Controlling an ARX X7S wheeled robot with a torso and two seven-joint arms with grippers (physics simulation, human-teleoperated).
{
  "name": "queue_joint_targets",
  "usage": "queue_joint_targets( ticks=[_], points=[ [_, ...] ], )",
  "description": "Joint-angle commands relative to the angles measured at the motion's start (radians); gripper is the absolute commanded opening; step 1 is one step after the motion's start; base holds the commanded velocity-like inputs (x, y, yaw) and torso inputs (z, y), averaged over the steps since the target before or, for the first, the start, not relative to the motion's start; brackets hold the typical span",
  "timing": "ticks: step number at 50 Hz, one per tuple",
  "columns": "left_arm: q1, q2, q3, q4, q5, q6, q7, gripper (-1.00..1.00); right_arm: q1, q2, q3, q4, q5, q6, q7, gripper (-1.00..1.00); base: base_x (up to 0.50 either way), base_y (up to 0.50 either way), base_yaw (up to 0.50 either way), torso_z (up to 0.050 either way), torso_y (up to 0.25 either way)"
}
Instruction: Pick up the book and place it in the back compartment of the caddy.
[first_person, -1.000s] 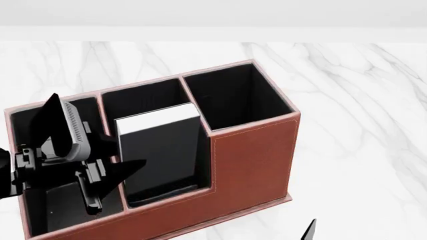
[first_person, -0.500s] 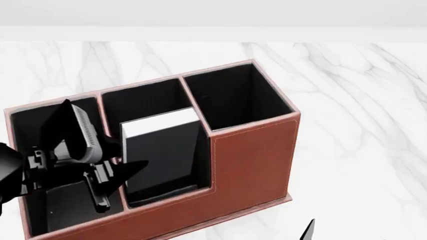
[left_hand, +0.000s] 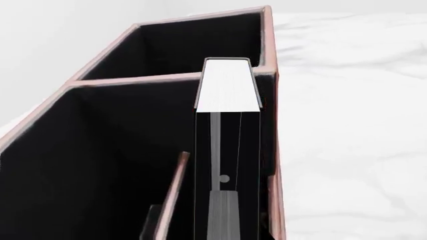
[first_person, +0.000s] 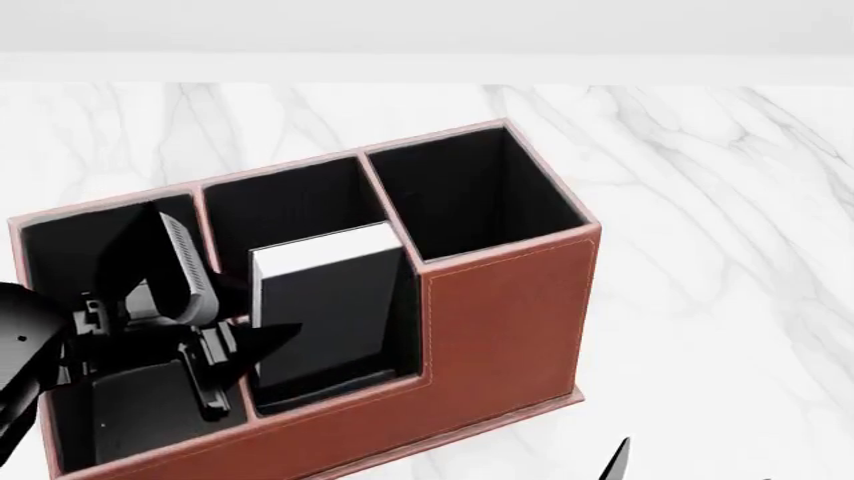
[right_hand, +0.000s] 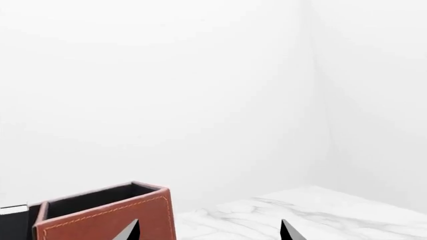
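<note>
The reddish-brown caddy (first_person: 507, 320) stands on the marble, also in the right wrist view (right_hand: 107, 220). The black book (first_person: 334, 320) with white page edges (left_hand: 227, 85) stands upright in the middle compartment, behind the low brown wall (first_person: 334, 398) and next to a thin divider (left_hand: 172, 200). My left gripper (first_person: 287, 328) reaches in from over the caddy's left pocket. One finger lies across the book's front cover and the other is hidden behind the book. My right gripper (right_hand: 209, 231) is open and empty, low at the caddy's right front; only a fingertip (first_person: 619, 460) shows in the head view.
The tall square pocket (first_person: 467, 190) lies right of the book, the middle pocket (first_person: 287, 200) around it and the wide left pocket (first_person: 67, 240) under my left arm. White marble tabletop (first_person: 707, 220) spreads to the right, ending at a far edge by a white wall.
My left gripper has moved right and slightly down. The book's top has shifted right and lower with it, while its foot stays in the pocket. The right arm has not moved.
</note>
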Motion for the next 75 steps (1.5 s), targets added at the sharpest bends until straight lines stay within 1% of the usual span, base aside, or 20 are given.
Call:
queue_joint_targets(
  ticks=[1, 10, 11, 21, 25, 33, 41, 43, 44, 46, 48, 49, 51, 52, 55, 58, 60, 63, 68, 75],
  points=[
    [0.000, 0.039, -0.199, -0.048, 0.067, -0.020, 0.030, -1.00, 0.002, 0.002, -0.001, 0.002, 0.005, -0.001, 0.001, 1.00, 0.00, 0.00, 0.00, 0.000, 0.000],
    [0.015, 0.048, -0.392, -0.048, 0.233, -0.067, 0.034, -1.00, 0.005, 0.003, -0.003, 0.004, 0.006, 0.000, 0.002, 1.00, 0.00, 0.00, 0.00, 0.000, 0.001],
    [0.018, 0.050, -0.422, -0.048, 0.258, -0.070, 0.037, 1.00, 0.004, 0.003, -0.003, 0.001, 0.005, 0.002, 0.003, 1.00, 0.00, 0.00, 0.00, 0.000, 0.010],
    [0.050, 0.071, -0.759, -0.048, 0.533, -0.095, 0.064, 1.00, 0.005, 0.003, -0.005, 0.004, 0.004, 0.001, 0.004, 1.00, 0.00, 0.00, 0.00, 0.000, 0.000],
    [0.054, 0.075, -0.863, -0.048, 0.618, -0.089, 0.074, 1.00, 0.004, 0.004, -0.004, 0.005, 0.005, -0.002, 0.005, 1.00, 0.00, 0.00, 0.00, 0.000, 0.000],
    [0.058, 0.085, -0.975, -0.048, 0.729, -0.077, 0.095, 1.00, 0.003, 0.004, -0.006, 0.004, 0.005, -0.001, 0.006, 1.00, 0.00, 0.00, 0.00, 0.000, 0.000],
    [0.072, 0.085, -1.030, -0.027, 0.769, -0.070, 0.088, 1.00, 0.008, 0.004, -0.008, 0.004, 0.000, 0.006, 0.009, 1.00, 0.00, 0.00, 0.00, 0.000, 0.000],
    [0.127, 0.059, -1.034, 0.128, 0.758, -0.164, 0.059, 1.00, 0.010, 0.003, -0.009, 0.004, 0.000, 0.007, 0.009, 1.00, 0.00, 0.00, 0.00, 0.000, 0.000],
    [0.203, 0.022, -1.041, 0.278, 0.736, -0.271, 0.027, 1.00, 0.014, 0.000, -0.011, 0.010, -0.004, 0.008, 0.009, 1.00, 0.00, 0.00, 0.00, 0.000, 0.000],
    [0.295, -0.024, -1.051, 0.577, 0.710, -0.406, -0.027, 1.00, 0.023, -0.004, -0.016, 0.016, -0.014, 0.016, 0.008, 1.00, 0.00, 0.00, 0.00, 0.000, 0.000],
    [0.341, -0.045, -1.071, 0.702, 0.685, -0.503, -0.078, 1.00, 0.030, -0.006, -0.019, 0.027, -0.011, 0.018, 0.005, 1.00, 0.00, 0.00, 0.00, 0.000, 0.000],
    [0.368, -0.057, -1.072, 0.754, 0.680, -0.494, -0.074, 1.00, 0.033, -0.007, -0.019, 0.032, -0.011, 0.017, 0.004, 1.00, 0.00, 0.00, 0.00, 0.000, 0.000],
    [0.412, -0.073, -1.089, 0.853, 0.669, -0.542, -0.123, 1.00, 0.037, -0.009, -0.021, 0.035, -0.012, 0.020, 0.004, 1.00, 0.00, 0.00, 0.00, 0.000, 0.000],
    [0.452, -0.092, -1.093, 0.944, 0.655, -0.569, -0.133, 1.00, 0.041, -0.009, -0.022, 0.035, -0.017, 0.027, 0.005, 1.00, 0.00, 0.00, 0.00, 0.000, 0.000],
    [0.487, -0.106, -1.093, 1.032, 0.659, -0.614, -0.177, 1.00, 0.049, -0.007, -0.020, 0.035, -0.011, 0.035, 0.004, 1.00, 0.00, 0.00, 0.00, 0.000, 0.000],
    [0.543, -0.134, -1.101, 1.192, 0.646, -0.690, -0.229, 1.00, 0.056, 0.000, -0.013, 0.006, -0.013, 0.066, 0.014, 1.00, 0.00, 0.00, 0.00, 0.000, 0.000],
    [0.572, -0.149, -1.102, 1.269, 0.655, -0.706, -0.259, 1.00, 0.061, 0.006, -0.010, -0.020, -0.026, 0.091, 0.023, 1.00, 0.00, 0.00, 0.00, 0.000, 0.000],
    [0.591, -0.166, -1.085, 1.326, 0.679, -0.717, -0.281, 1.00, 0.073, 0.010, -0.007, -0.046, -0.029, 0.124, 0.031, 1.00, 0.00, 0.00, 0.00, 0.000, 0.000],
    [0.636, -0.180, -1.121, 1.443, 0.637, -0.747, -0.303, 1.00, 0.074, 0.022, -0.002, -0.110, -0.034, 0.168, 0.043, 1.00, 0.00, 0.00, 0.00, 0.000, 0.000],
    [0.688, -0.205, -1.140, 1.592, 0.626, -0.790, -0.353, 1.00, 0.060, 0.044, 0.005, -0.228, -0.050, 0.219, 0.061, 1.00, 0.00, 0.00, 0.00, 0.000, 0.000]
  ],
)
